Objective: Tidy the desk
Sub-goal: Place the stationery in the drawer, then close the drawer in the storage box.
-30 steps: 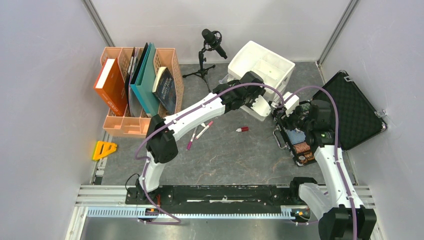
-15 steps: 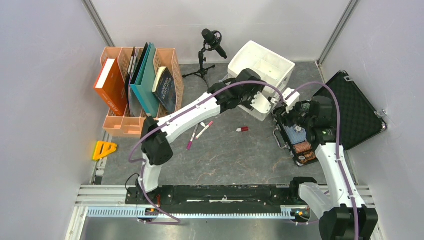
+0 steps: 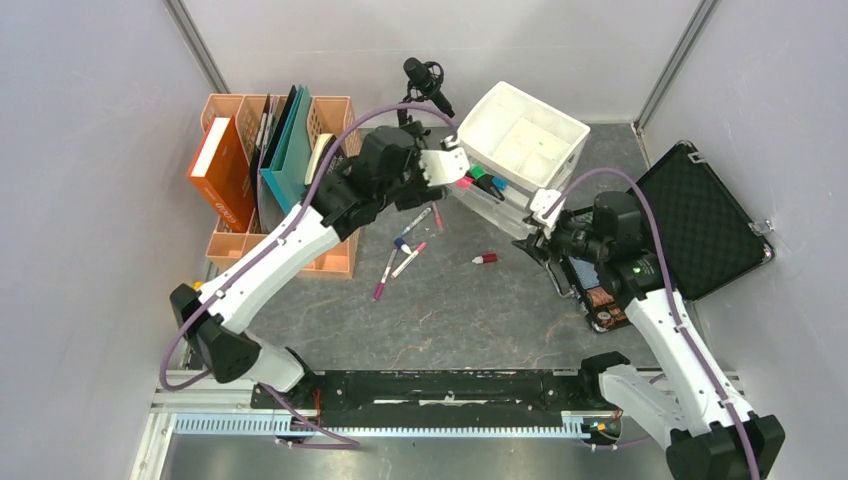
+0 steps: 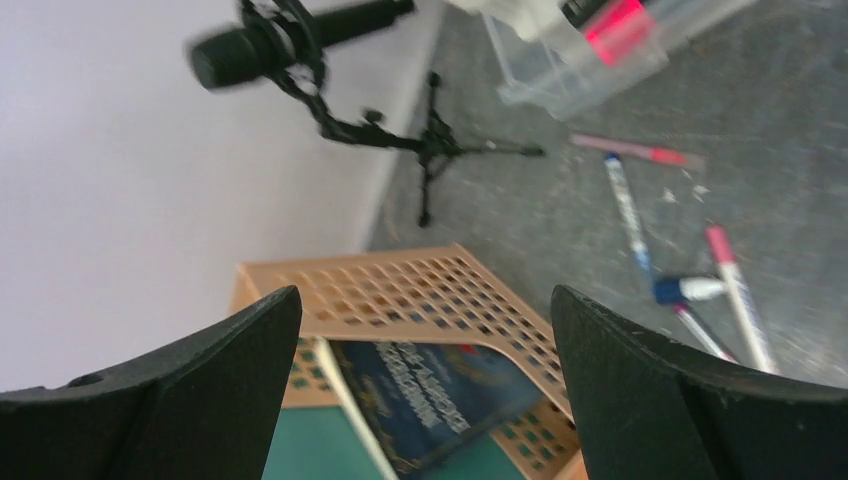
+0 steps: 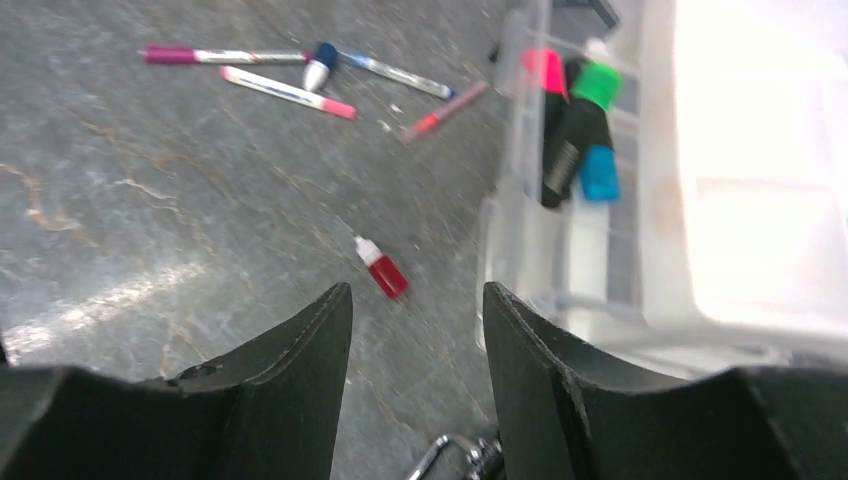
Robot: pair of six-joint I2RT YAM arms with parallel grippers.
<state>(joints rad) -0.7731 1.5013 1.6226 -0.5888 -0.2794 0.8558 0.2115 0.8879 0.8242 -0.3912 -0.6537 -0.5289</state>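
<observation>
The desk (image 3: 450, 320) is dark grey stone-patterned. Several pens (image 3: 405, 250) and a small red bottle (image 3: 484, 260) lie loose on it. A white drawer organizer (image 3: 525, 135) stands at the back, its clear drawer (image 3: 485, 185) pulled out with markers inside. My left gripper (image 3: 443, 166) is open and empty, raised between the peach file rack (image 3: 335, 180) and the drawer. My right gripper (image 3: 538, 228) is open and empty, raised beside the drawer, right of the bottle. In the right wrist view the bottle (image 5: 382, 270) lies just beyond my open gripper (image 5: 418, 290).
A microphone (image 3: 425, 80) on a tripod stands at the back. The rack holds books, one blue (image 4: 440, 380), below my left gripper (image 4: 425, 300). An open black foam-lined case (image 3: 700, 215) lies at the right. A yellow object (image 3: 208, 298) sits at the left edge.
My left arm has swung left, away from the organizer's front to beside the rack. The pulled-out drawer with markers now shows. My right gripper has moved left from the case toward the red bottle.
</observation>
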